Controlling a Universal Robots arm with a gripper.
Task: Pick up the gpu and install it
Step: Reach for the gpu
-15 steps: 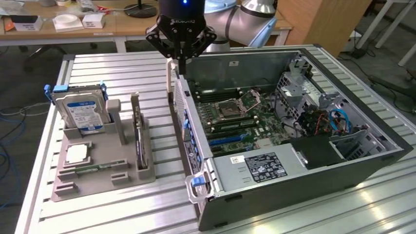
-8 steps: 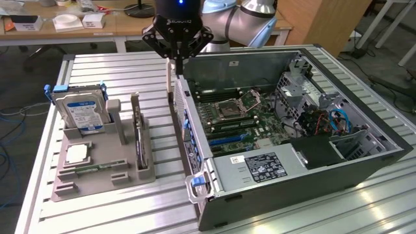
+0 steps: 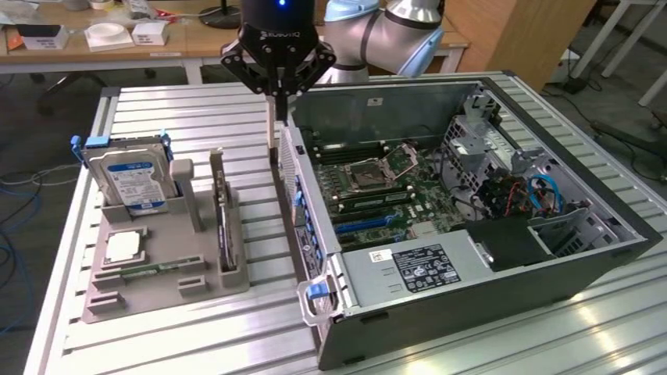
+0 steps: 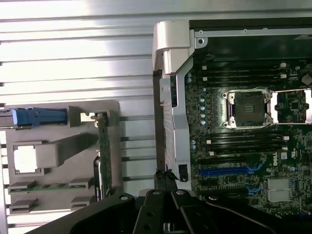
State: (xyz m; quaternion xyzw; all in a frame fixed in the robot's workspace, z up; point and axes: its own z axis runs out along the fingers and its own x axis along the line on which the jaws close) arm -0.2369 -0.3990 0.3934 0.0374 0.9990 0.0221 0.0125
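Observation:
The gpu (image 3: 222,224) stands on its long edge in a slot of the grey holder tray (image 3: 105,301), a dark green card with a silvery bracket along it. In the wrist view the gpu (image 4: 103,153) sits at the tray's side nearest the case. My gripper (image 3: 274,144) hangs over the slatted table between the tray and the open computer case (image 3: 583,262), close to the case's near wall. Its thin fingers (image 4: 165,176) are shut together with nothing between them. The gripper is apart from the gpu, farther back and toward the case.
The tray also holds a hard drive (image 3: 130,178) with a blue-white label, a processor chip (image 3: 123,246) and a memory stick (image 3: 156,270). The case lies open with its motherboard (image 3: 376,183) and blue slots (image 3: 365,224) showing. Desks and cables stand beyond the table.

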